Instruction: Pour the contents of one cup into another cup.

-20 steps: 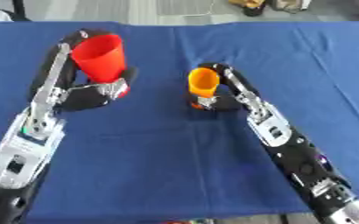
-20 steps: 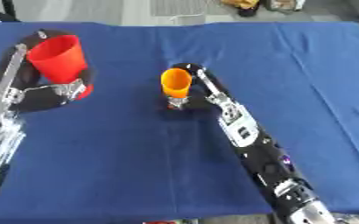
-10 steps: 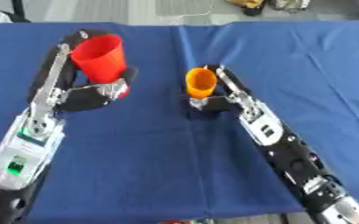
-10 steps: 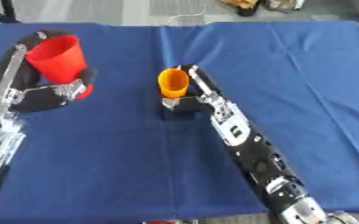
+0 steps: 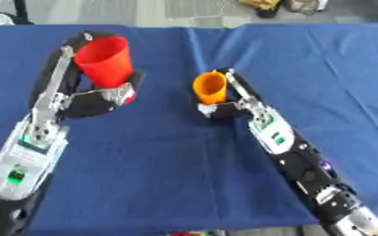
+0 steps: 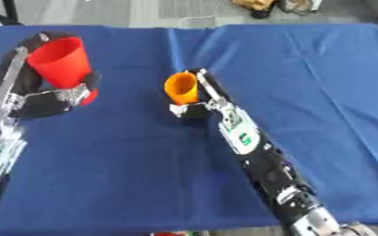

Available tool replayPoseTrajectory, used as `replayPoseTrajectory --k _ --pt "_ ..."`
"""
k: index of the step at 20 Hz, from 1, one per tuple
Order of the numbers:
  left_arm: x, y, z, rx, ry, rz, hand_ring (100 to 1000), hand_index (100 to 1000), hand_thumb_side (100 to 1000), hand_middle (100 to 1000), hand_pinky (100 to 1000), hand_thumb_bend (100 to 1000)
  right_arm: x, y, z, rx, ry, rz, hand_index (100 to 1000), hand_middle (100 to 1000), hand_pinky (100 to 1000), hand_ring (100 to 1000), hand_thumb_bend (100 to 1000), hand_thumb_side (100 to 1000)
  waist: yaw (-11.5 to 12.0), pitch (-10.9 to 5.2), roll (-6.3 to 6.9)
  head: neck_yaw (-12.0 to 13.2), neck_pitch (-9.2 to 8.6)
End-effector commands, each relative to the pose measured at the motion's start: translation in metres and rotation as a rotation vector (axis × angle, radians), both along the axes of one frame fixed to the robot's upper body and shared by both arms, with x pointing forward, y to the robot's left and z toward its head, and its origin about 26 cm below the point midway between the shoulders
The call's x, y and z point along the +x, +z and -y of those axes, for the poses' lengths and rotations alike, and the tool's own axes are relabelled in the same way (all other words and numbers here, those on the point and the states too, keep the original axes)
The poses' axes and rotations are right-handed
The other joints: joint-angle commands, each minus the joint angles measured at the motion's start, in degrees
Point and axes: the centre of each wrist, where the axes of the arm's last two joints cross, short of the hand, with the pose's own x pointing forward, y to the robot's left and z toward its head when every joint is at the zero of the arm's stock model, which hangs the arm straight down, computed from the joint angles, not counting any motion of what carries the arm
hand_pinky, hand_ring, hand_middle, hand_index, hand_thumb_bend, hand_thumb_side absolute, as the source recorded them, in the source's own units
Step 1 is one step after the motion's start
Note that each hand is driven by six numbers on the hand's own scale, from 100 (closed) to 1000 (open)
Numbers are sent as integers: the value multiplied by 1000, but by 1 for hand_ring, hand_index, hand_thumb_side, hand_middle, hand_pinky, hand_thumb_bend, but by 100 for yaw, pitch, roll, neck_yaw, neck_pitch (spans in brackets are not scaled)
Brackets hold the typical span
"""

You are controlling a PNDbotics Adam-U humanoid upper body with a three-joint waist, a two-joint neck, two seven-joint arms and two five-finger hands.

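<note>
Gripping the orange cup [image 5: 211,87] in the right hand [image 5: 224,109] and the red cup [image 5: 105,62] in the left hand [image 5: 103,97], well apart above the blue table [image 5: 168,161], risking spilling short if tipping before closing that gap.

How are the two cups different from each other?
The red cup is plainly larger than the orange cup. The red cup sits in the left hand, the orange cup in the right hand. The red cup is held farther left above the blue cloth. Both are tapered, mouths up, and tilted.
</note>
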Motion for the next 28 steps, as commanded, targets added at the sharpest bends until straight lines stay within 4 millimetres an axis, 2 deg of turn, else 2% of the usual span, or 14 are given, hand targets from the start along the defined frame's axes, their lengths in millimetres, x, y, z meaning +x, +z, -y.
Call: replayPoseTrajectory --k 1,8,12,15,21,28 --pt "-2 10 -2 -8 -6 29 354 721 134 415 123 314 3 5 19 -21 -60 16 572 403 287 450 100 100 -24 -104 -1 8 -42" --pt "-3 6 -6 -4 -3 16 354 719 133 415 125 313 5 22 67 -24 -209 56 569 402 294 451 100 100 -113 -162 -32 67 -38" --pt "-4 2 -8 9 -6 3 354 716 136 416 124 308 7 45 97 -32 -289 112 568 402 296 451 100 100 -156 -197 -59 106 -35" --pt "-5 -4 -10 20 -6 -16 354 714 138 415 123 306 8 64 112 -36 -321 159 570 404 301 454 100 100 -180 -219 -85 136 -45" --pt "-7 -19 -13 59 -17 -53 353 709 143 415 121 299 11 99 122 -55 -321 238 572 408 310 457 100 100 -210 -260 -117 169 -62" --pt "-7 -34 -12 93 -26 -90 353 705 147 415 121 293 13 128 112 -49 -267 304 572 410 319 461 100 100 -235 -286 -159 203 -77"
